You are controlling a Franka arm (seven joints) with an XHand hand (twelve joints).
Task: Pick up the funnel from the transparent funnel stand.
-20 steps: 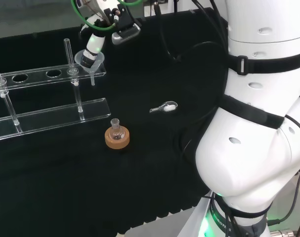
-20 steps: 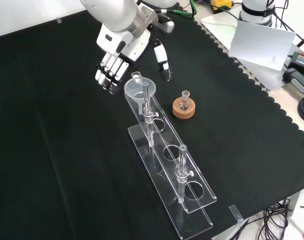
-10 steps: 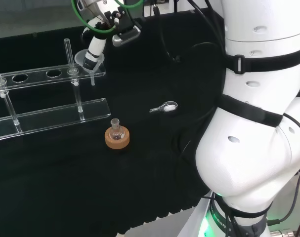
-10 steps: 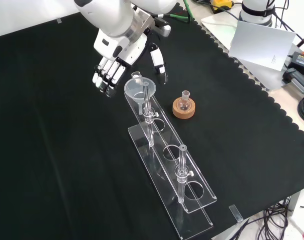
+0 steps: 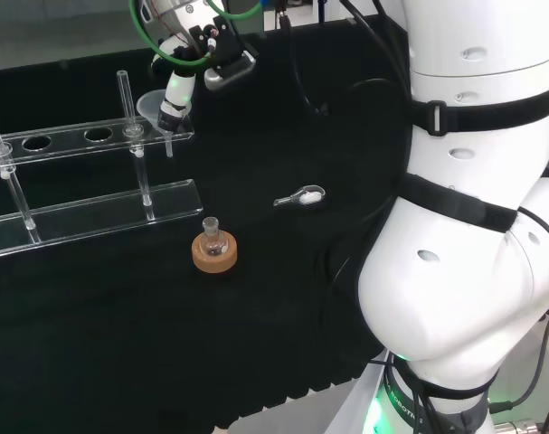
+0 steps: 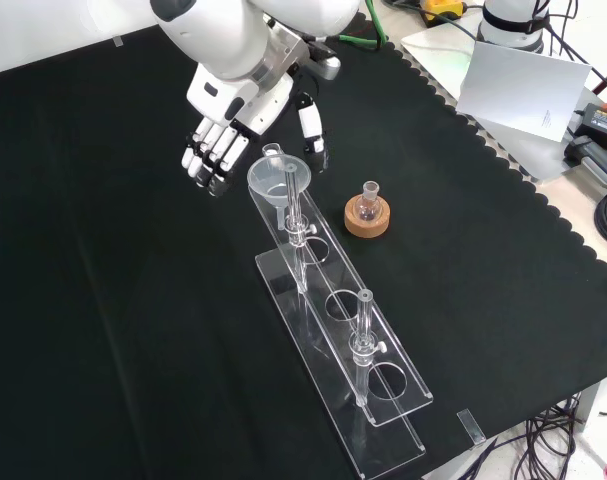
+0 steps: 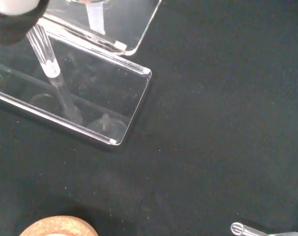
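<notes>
A clear funnel point(image 6: 273, 178) sits in the end hole of the transparent funnel stand point(image 6: 394, 397), its stem hanging below the upper shelf. In the head view the funnel point(image 5: 154, 106) is at the stand's point(image 5: 70, 142) right end. The hand point(image 6: 232, 95) hovers over that end of the stand, open. Its fingers point(image 6: 207, 160) hang down to the funnel's left in the front view and its thumb point(image 6: 308, 122) to the funnel's right, neither touching it. In the head view the thumb point(image 5: 177, 94) stands just beside the funnel's rim. The wrist view looks down on the stand's base plate point(image 7: 123, 104).
A small glass flask on a cork ring point(image 6: 368, 216) stands right of the stand in the front view. A small clear glass vessel with a narrow neck lies on the cloth farther right in the head view. Papers and cables point(image 6: 528, 85) lie beyond the cloth's scalloped edge.
The hand has drifted a little to the left in the front view, fingers and thumb still either side of the funnel. The funnel and stand have stayed put.
</notes>
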